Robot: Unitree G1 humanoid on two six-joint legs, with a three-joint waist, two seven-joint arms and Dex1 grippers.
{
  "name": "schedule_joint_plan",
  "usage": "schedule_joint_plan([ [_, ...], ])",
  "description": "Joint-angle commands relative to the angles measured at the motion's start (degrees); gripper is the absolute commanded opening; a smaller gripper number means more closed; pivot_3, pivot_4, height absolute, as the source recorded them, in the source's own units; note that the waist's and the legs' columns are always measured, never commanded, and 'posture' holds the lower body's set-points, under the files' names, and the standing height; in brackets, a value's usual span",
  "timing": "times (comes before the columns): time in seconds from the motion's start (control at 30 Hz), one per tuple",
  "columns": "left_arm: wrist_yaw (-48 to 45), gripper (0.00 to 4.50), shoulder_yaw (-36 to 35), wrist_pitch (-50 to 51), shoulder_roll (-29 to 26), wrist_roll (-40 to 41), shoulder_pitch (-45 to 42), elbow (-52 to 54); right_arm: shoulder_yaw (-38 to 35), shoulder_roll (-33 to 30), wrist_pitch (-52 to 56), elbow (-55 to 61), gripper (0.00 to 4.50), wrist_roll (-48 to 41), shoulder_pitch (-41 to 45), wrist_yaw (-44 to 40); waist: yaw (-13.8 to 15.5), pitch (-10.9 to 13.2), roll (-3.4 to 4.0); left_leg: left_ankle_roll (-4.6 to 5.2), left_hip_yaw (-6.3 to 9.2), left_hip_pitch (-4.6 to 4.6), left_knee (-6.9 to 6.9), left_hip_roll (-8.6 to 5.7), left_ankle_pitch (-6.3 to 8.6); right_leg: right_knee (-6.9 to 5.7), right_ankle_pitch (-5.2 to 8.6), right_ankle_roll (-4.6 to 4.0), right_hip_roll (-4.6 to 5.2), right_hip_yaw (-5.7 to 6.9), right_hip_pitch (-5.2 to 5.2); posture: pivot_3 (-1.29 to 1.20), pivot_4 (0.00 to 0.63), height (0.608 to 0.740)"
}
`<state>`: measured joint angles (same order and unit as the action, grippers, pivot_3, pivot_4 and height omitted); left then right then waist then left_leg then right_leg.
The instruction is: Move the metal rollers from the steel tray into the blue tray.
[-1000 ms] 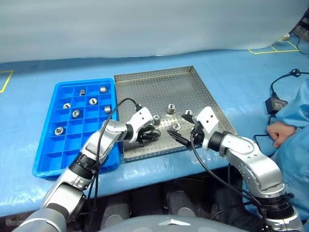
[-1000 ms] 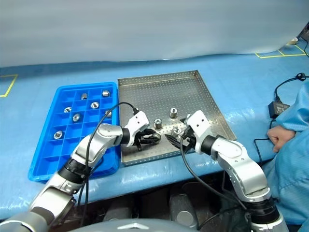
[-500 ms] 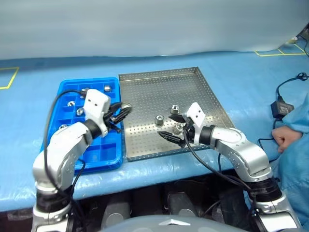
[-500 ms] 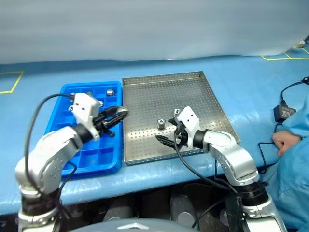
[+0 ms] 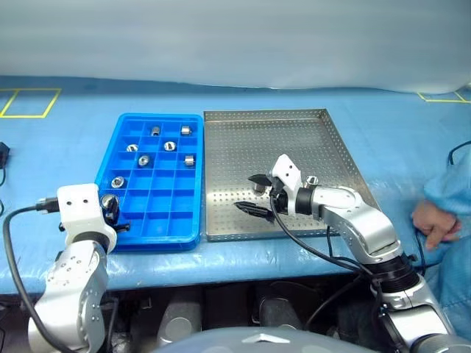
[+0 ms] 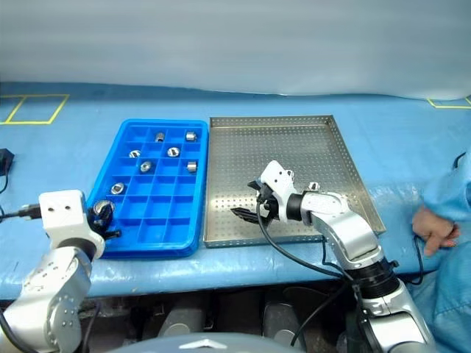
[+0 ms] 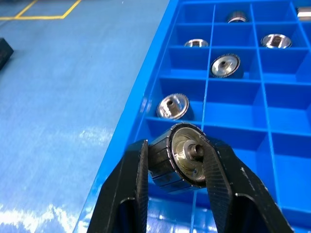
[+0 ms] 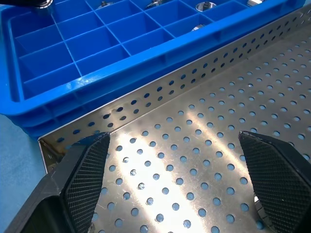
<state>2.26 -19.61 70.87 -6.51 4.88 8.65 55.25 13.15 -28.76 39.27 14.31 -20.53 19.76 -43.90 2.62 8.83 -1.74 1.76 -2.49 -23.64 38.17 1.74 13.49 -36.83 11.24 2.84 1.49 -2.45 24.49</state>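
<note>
Tightly gripped, a ribbed shiny roller [image 7: 179, 161] overhangs the gridded blue tray [image 7: 228, 109].

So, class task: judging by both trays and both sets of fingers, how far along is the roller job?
Done: seven rollers sit in the blue tray. In hand: the left gripper is shut on an eighth roller at the tray's near-left edge. Left: at least one roller on the steel tray, where the right gripper is open.

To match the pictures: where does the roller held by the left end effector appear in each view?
Left eye: held roller at the blue tray's near-left corner.
Right eye: same corner.
Left wrist: centre, between the fingers.
Right wrist: at the upper left edge.
Shared landmark: the blue tray.
</note>
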Motion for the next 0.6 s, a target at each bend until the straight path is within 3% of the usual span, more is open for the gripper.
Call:
schedule_joint_plan([
  [0.03, 0.6, 1.30, -0.2, -0.4, 0.7, -1.2, 1.4, 3.2, -0.1, -0.3, -0.2, 1.1, 4.50, 0.1, 1.0, -0.8, 0.0, 0.0, 0.00, 0.00, 0.00, -0.02, -0.01, 0.01, 0.00, 0.00, 0.00, -0.01, 0.01, 0.00, 0.02, 0.20, 0.150, 0.740],
  [0.17, -0.6, 1.30, 0.9, -1.3, 0.2, -0.8, 4.1, 2.2, -0.1, -0.3, 0.0, 1.1, 4.50, 0.3, 1.0, -0.7, -0.1, 0.0, -0.01, 0.00, 0.00, -0.02, -0.05, 0.03, 0.00, 0.02, 0.02, -0.03, 0.02, 0.02, 0.04, 0.20, 0.150, 0.740],
  [0.2, -0.5, 2.01, 1.1, -1.6, 0.3, -0.8, 4.4, 1.9, 0.0, -0.3, 0.1, 1.1, 4.50, 0.4, 1.1, -0.7, -0.1, 0.0, -0.01, 0.00, -0.02, -0.02, -0.07, 0.03, 0.01, 0.02, 0.03, -0.04, 0.03, 0.02, 0.05, 0.19, 0.150, 0.740],
  [0.3, 0.3, 2.94, 1.1, -3.5, 1.0, -1.1, 3.0, 1.3, -0.1, -0.2, 0.2, 1.2, 4.50, 0.6, 1.2, -0.5, 0.0, 0.0, -0.02, -0.01, -0.01, -0.02, -0.06, 0.04, 0.01, 0.02, 0.03, -0.04, 0.03, 0.04, 0.05, 0.19, 0.150, 0.740],
  [0.37, -3.4, 3.58, -1.3, -7.7, 5.1, 5.2, -0.6, 1.8, -0.3, 0.0, 0.3, 1.3, 4.50, 0.6, 0.9, -0.3, 0.1, 0.0, -0.03, -0.01, 0.00, -0.03, -0.05, 0.05, 0.01, 0.03, 0.03, -0.04, 0.04, 0.07, 0.04, 0.19, 0.150, 0.740],
  [0.47, -10.9, 3.58, -0.4, -11.6, 7.2, 14.2, -7.4, 0.6, -0.3, 0.2, 0.2, 1.1, 4.50, 0.9, 0.5, 0.2, 0.7, 0.0, -0.08, 0.00, 0.05, -0.12, 0.04, 0.03, 0.00, 0.04, 0.03, -0.05, 0.12, 0.20, 0.04, 0.18, 0.150, 0.740],
  [0.6, -18.6, 3.58, 9.6, -14.8, -0.6, 16.1, -16.1, -6.6, -1.0, 0.4, 0.2, 2.0, 4.50, 1.2, 0.0, 1.5, 0.5, 0.0, -0.06, 0.00, 0.02, -0.13, -0.01, -0.12, 0.00, 0.06, -0.02, -0.14, 0.08, 0.18, 0.05, 0.14, 0.150, 0.740],
])
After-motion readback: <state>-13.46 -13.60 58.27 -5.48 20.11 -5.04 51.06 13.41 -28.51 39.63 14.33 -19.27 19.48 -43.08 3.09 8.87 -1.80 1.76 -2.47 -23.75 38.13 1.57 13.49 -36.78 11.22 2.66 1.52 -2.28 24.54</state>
